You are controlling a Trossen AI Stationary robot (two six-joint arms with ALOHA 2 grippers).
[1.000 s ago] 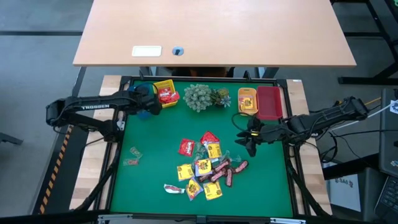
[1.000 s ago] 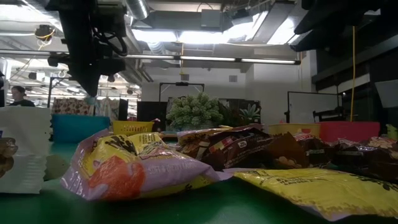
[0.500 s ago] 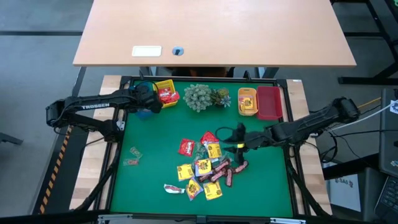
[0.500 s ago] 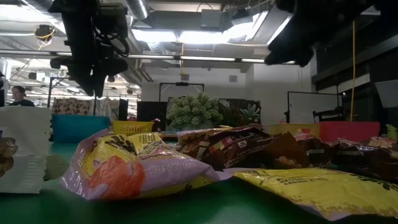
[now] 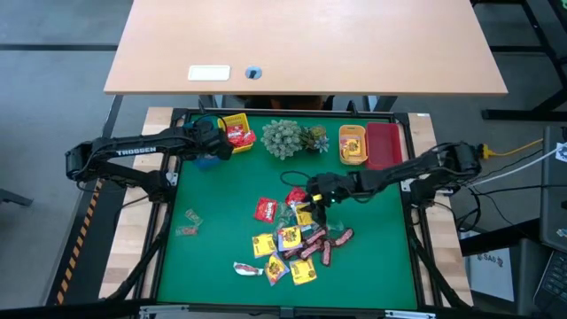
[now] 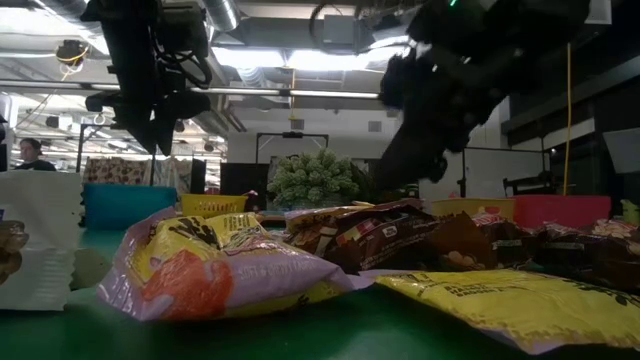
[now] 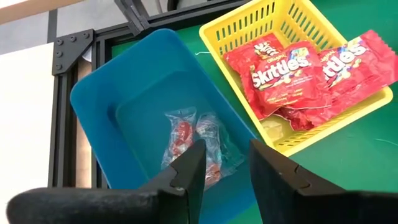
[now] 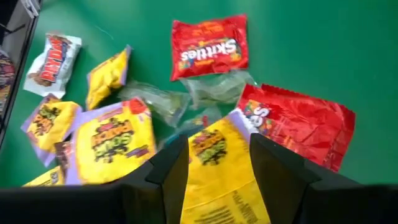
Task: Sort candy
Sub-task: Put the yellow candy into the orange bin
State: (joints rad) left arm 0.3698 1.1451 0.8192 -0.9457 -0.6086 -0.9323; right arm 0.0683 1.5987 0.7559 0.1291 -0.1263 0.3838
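Observation:
The candy pile (image 5: 292, 237) lies mid-table on the green mat: red packets, yellow square packets, dark bars and clear wrappers. My right gripper (image 5: 316, 198) hovers open over the pile's far right part. In its wrist view (image 8: 214, 155) the fingers stand on either side of a yellow packet (image 8: 219, 163), beside a red packet (image 8: 298, 124). The low view shows this gripper (image 6: 400, 165) above the pile. My left gripper (image 5: 213, 142) is open and empty over the blue bin (image 7: 124, 118), which holds clear-wrapped candies (image 7: 196, 140).
The yellow bin (image 5: 236, 131) holds red packets (image 7: 292, 68). An orange bin (image 5: 353, 143) and a red bin (image 5: 384, 145) stand at the far right, with a grey-green plant cluster (image 5: 285, 138) between the yellow and orange bins. Two clear-wrapped candies (image 5: 188, 222) lie apart on the mat's left.
My right arm has swung from beside the orange and red bins toward the table's left and come down over the candy pile, its gripper still open. The left gripper has stayed over the blue bin.

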